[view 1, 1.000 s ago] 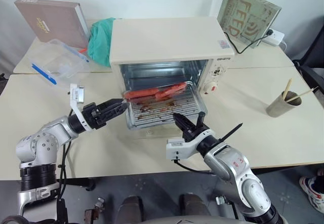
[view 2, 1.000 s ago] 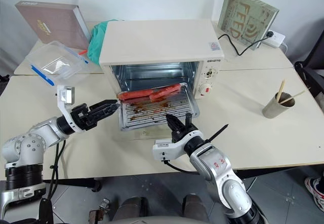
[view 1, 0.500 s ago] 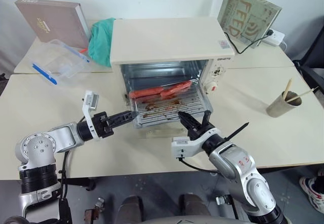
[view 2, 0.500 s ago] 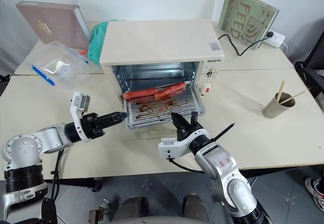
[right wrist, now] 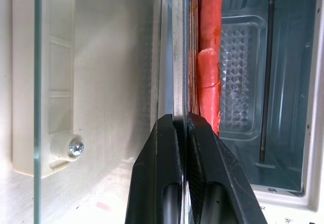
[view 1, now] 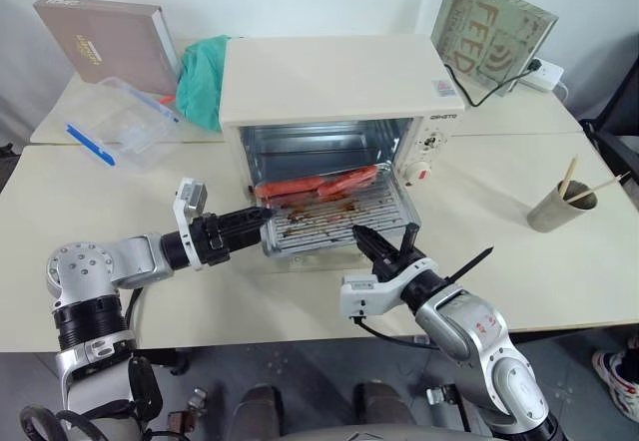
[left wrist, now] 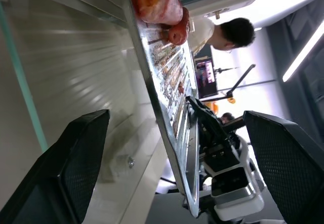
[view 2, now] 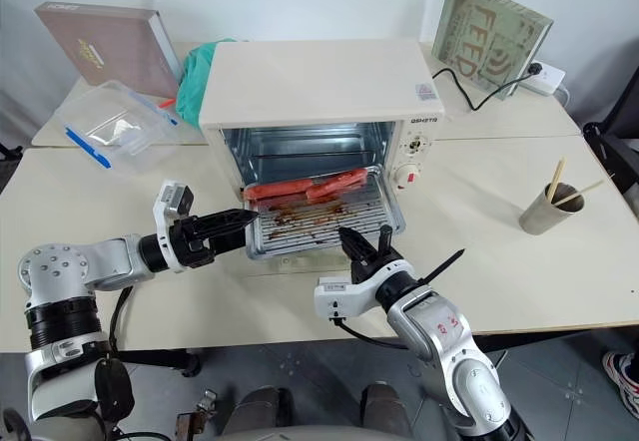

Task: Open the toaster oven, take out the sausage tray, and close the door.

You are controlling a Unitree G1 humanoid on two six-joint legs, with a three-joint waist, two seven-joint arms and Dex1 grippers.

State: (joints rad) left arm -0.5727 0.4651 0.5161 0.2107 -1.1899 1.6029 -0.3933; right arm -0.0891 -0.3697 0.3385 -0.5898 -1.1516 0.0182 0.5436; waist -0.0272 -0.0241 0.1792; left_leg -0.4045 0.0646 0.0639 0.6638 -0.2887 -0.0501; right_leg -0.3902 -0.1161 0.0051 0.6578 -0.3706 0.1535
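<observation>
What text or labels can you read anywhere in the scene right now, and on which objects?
"FEED": large letters on the grey-green book leaning behind the toaster oven.
Small brand word on the oven's control panel: too small to read.
Sticker on the oven's top corner: unreadable.
Print on the brown box: too blurred to read.

Right claw [view 2: 360,244] grips sausage tray [view 2: 321,220] front edge.

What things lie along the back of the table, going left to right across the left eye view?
Brown book → clear plastic box → green cloth → toaster oven → framed picture → white power strip.
</observation>
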